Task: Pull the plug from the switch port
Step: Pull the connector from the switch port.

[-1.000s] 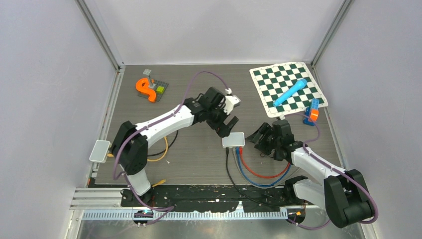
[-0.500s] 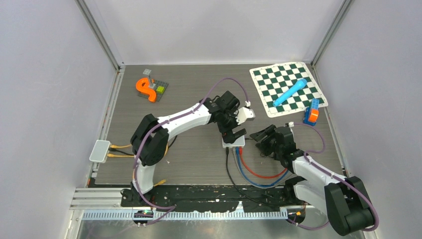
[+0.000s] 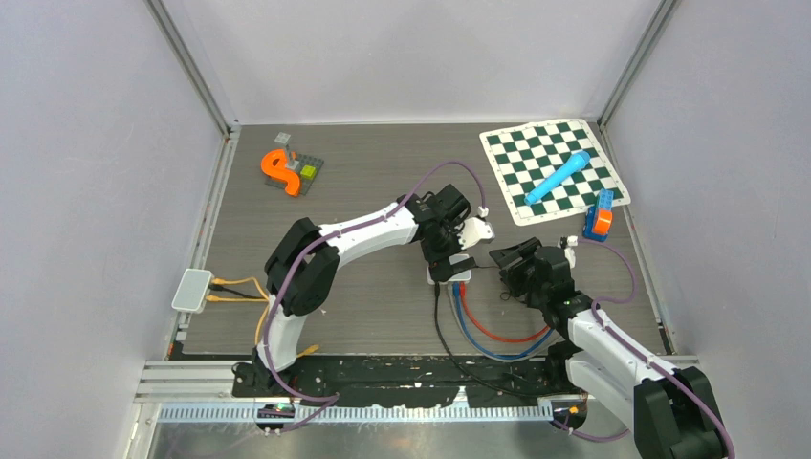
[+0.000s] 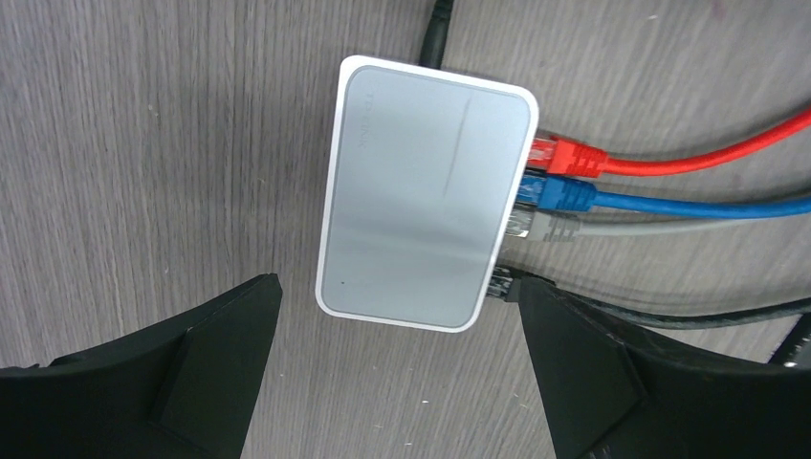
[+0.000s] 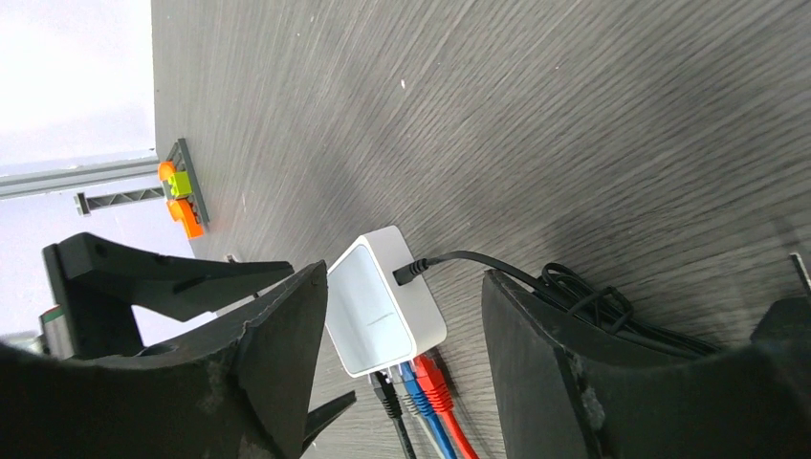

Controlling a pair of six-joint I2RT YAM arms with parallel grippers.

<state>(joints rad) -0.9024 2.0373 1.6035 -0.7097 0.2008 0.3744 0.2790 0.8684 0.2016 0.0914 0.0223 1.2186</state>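
Observation:
The white switch [image 3: 449, 273] lies flat mid-table. In the left wrist view [image 4: 426, 196] its port side holds a red plug [image 4: 566, 158], a blue plug [image 4: 559, 194], a grey plug [image 4: 550, 228] and a black plug [image 4: 502, 284], all seated. A black power lead [image 4: 438, 21] enters the adjacent short side. My left gripper [image 3: 452, 260] hovers open right above the switch, its fingers [image 4: 206, 354] straddling the switch's end. My right gripper [image 3: 509, 265] is open and empty just right of the switch, which shows between its fingers [image 5: 383, 301].
Red and blue cables [image 3: 497, 335] loop toward the front edge. A chessboard mat [image 3: 553, 169] with a light blue cylinder [image 3: 557, 177] lies back right, a blue and orange block [image 3: 600, 214] beside it. An orange piece [image 3: 279, 170] sits back left. A second switch [image 3: 192, 289] rests at the left edge.
My left gripper has swung right and forward, from behind the switch to directly over it. My right gripper has shifted slightly right, staying open beside the switch.

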